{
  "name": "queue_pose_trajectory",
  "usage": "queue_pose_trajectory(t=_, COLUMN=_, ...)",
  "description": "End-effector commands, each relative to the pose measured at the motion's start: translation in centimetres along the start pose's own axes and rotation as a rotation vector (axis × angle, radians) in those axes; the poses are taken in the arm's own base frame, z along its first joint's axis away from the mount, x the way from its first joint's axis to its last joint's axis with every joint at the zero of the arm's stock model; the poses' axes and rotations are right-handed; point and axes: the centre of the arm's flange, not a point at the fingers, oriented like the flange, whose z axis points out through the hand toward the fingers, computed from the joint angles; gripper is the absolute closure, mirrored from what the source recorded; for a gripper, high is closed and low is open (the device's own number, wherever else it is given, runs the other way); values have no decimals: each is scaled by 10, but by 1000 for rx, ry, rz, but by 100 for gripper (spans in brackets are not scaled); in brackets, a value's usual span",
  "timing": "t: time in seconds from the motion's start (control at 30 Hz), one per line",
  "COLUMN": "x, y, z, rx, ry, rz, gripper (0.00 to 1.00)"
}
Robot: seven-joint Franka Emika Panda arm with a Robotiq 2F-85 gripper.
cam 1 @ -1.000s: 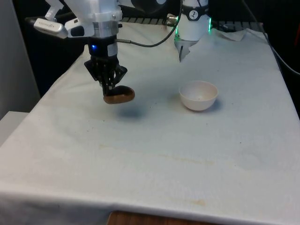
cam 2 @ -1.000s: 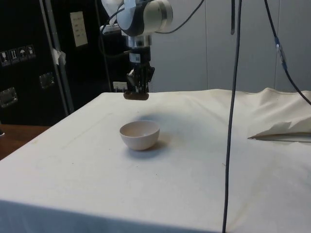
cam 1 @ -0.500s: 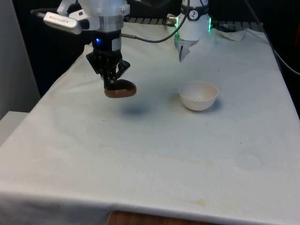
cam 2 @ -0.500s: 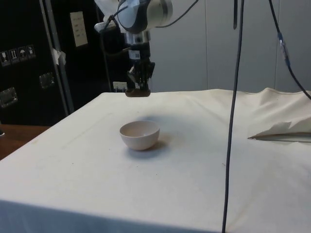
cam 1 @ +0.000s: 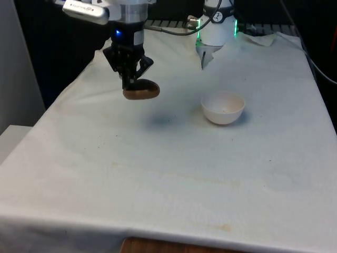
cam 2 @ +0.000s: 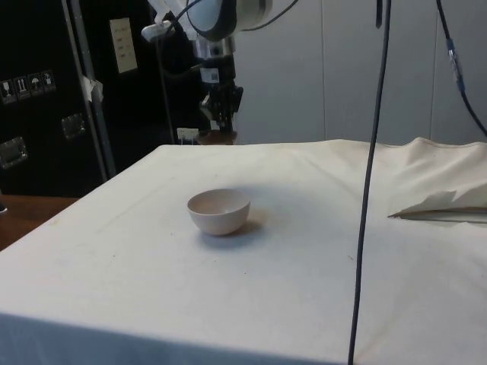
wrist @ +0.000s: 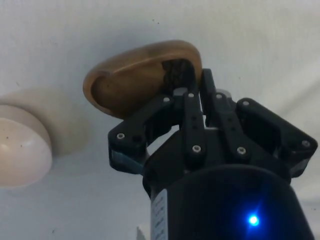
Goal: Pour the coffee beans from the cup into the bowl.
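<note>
This place looks like a robotics lab. A white cloth (cam 1: 174,174) covers the counter, hanging cables (cam 2: 369,182) cross the side view, and dark cabinets (cam 2: 46,99) carry small labels.

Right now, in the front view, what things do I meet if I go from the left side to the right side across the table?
The pincer holding the brown cup above the white cloth → the white bowl.
</note>
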Motion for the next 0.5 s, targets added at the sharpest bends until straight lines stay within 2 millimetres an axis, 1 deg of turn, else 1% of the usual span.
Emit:
queue_pose_trajectory(t=0.0, x=-1, y=-1, z=-2, rx=-2, ry=0, rz=-1, gripper=100)
queue_pose_trajectory(t=0.07, x=-5, y=-4, z=-12, rx=-17, ry=4, rz=-1, gripper=100)
queue_pose_trajectory(t=0.23, x=-11, y=-8, z=-21, rx=-27, ry=7, rz=-5, gripper=100)
queue_pose_trajectory(t=0.27, x=-9, y=-8, z=-19, rx=-19, ry=6, rz=-8, gripper=100)
queue_pose_trajectory(t=0.37, x=-14, y=-11, z=-28, rx=-37, ry=10, rz=-7, gripper=100)
queue_pose_trajectory(t=0.47, x=-15, y=-13, z=-33, rx=-47, ry=10, rz=-9, gripper=100)
